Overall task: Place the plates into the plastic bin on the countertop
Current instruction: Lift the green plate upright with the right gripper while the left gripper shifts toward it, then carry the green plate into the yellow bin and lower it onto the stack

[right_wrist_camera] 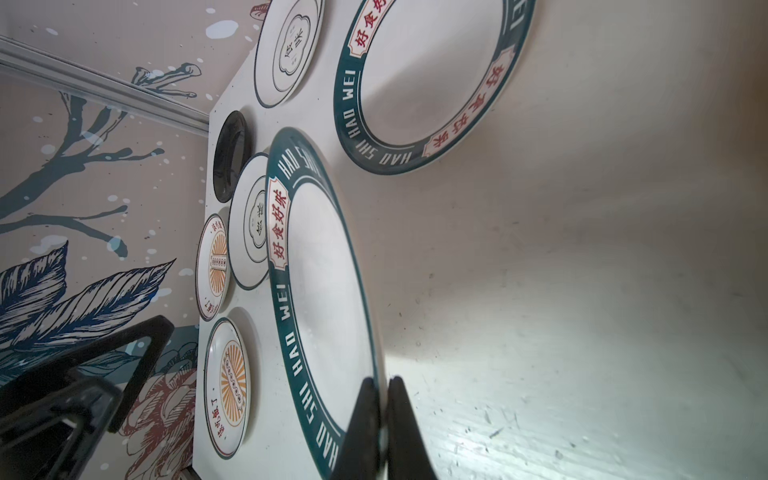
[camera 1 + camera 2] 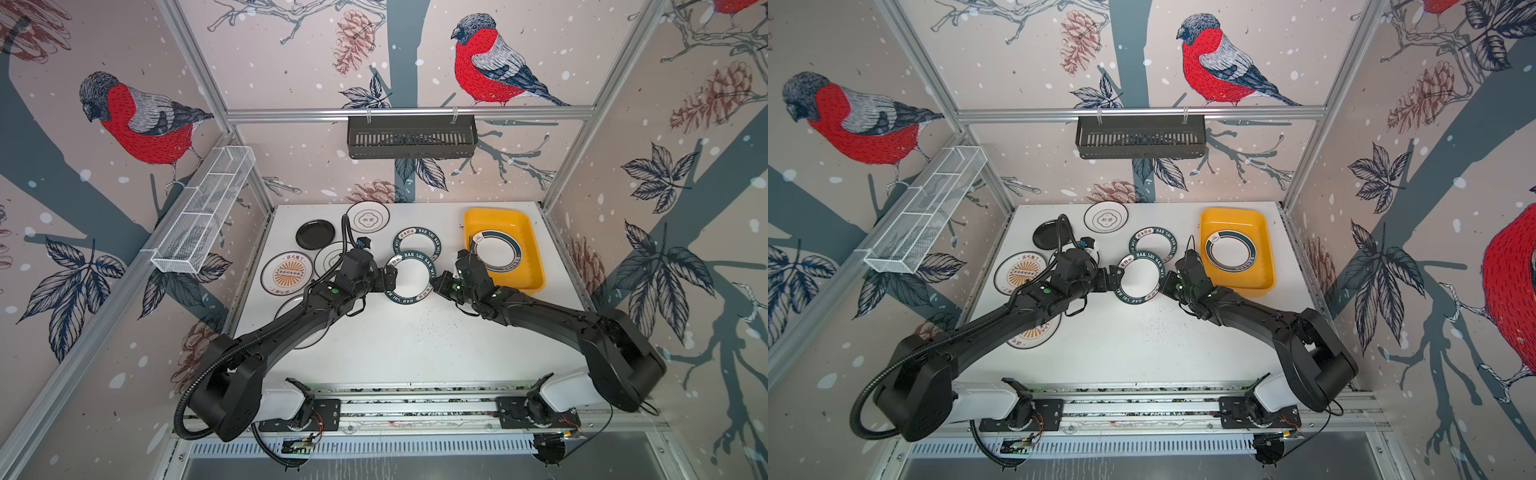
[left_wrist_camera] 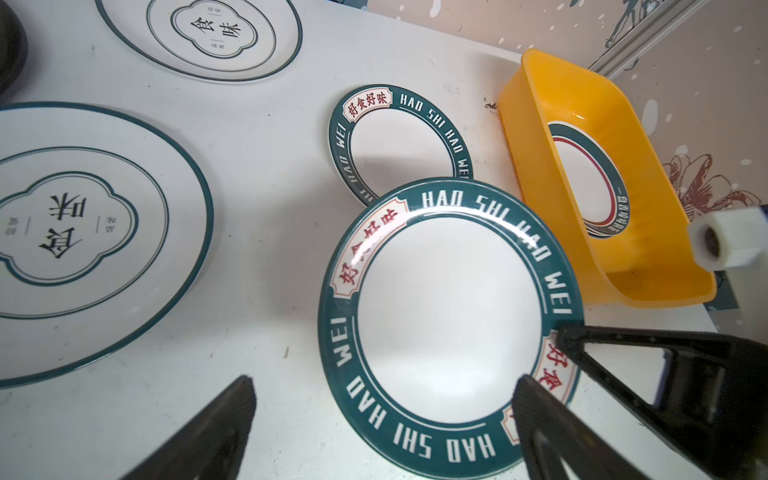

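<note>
**Right gripper** (image 1: pixel 382 395): your fingers are pressed together on the rim of the held plate (image 1: pixel 328 291), one on each face of its dark green lettered band. The pinched edge stands clear of the countertop (image 1: pixel 561 291) and the plate tilts. You cannot tell whether its far edge rests on anything. In both top views this grip sits on the plate's right edge.

**Left gripper** (image 3: pixel 384 399): your fingers are spread wide. In the left wrist view one lies in front of the held plate's rim and the other is off to the side over bare countertop. Contact with the plate cannot be told. In a top view the left gripper (image 2: pixel 388 277) is just beside the plate's left edge, opposite the right gripper (image 2: pixel 436 286).

**Held plate** (image 2: pixel 411 276): mid-countertop, between the two grippers, its back edge overlapping the second lettered plate (image 2: pixel 417 245).

**Plastic bin** (image 2: pixel 536 266): yellow-orange, at the back right of the countertop, just beside the right gripper. One green-ringed plate (image 2: pixel 496 251) lies flat inside.

**Other plates**, all left or back-left of the held plate:
- black plate (image 2: pixel 316 234)
- quatrefoil plate (image 2: pixel 368 217), at the back edge
- second quatrefoil plate (image 2: pixel 326 259), partly under the left arm
- sunburst plate (image 2: pixel 286 273), in the open
- second sunburst plate (image 2: pixel 1034 332), mostly under the left arm
</note>
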Motion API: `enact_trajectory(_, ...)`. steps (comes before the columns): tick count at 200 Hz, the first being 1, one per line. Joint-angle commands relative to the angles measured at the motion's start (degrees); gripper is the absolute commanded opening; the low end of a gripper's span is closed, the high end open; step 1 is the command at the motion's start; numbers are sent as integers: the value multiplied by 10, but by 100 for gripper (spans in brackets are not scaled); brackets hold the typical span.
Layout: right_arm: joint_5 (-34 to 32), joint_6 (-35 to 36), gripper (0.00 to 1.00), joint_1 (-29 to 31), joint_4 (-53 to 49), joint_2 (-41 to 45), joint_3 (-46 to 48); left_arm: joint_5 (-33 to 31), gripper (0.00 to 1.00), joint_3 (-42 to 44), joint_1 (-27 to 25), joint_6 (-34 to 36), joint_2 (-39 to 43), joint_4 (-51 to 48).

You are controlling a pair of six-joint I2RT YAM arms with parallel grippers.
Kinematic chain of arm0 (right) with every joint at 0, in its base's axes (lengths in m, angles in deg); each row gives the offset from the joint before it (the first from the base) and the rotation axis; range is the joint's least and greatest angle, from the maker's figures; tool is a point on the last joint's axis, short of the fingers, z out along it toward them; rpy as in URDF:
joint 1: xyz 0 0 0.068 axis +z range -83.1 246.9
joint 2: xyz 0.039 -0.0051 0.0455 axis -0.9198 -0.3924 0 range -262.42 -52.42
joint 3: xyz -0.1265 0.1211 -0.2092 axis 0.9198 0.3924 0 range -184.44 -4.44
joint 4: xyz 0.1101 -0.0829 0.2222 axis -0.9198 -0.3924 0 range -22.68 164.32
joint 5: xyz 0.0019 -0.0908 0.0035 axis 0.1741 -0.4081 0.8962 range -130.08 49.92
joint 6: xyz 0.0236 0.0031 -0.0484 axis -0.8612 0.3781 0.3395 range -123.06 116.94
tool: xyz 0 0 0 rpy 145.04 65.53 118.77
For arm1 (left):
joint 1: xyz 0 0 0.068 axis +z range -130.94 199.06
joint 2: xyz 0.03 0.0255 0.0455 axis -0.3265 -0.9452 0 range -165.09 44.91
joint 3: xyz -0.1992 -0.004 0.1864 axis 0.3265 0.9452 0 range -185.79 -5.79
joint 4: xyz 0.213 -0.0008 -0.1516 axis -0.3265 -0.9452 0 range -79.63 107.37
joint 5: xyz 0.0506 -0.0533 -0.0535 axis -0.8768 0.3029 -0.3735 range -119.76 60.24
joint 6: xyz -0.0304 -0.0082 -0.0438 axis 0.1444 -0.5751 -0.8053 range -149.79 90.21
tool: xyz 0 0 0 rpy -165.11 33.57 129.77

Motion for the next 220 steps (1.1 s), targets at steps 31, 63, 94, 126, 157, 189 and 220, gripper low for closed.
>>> enact_trajectory(31, 5, 32, 1, -27, -8, 78, 33, -46, 96, -22, -1, 38, 3, -21)
enact_trajectory(63, -14, 29, 1, -31, -24, 131, 43, -29, 96, -43, 0, 48, 0, -28)
enact_trajectory(94, -32, 32, 1, -32, -47, 161, 28, -13, 96, -70, -1, 66, -5, -22)
enact_trajectory(126, -51, 38, 1, -39, -72, 191, 23, 13, 96, -103, -1, 56, -27, -26)
enact_trajectory(157, -72, 39, 1, -54, -90, 228, 30, 55, 96, -65, -4, 17, -18, 57)
enact_trajectory(189, -88, 31, 1, -71, -131, 233, 3, 73, 96, -60, -15, 18, -2, 101)
enact_trajectory(220, -92, 32, 1, -98, -148, 250, -16, 98, 96, -75, -16, 19, 0, 123)
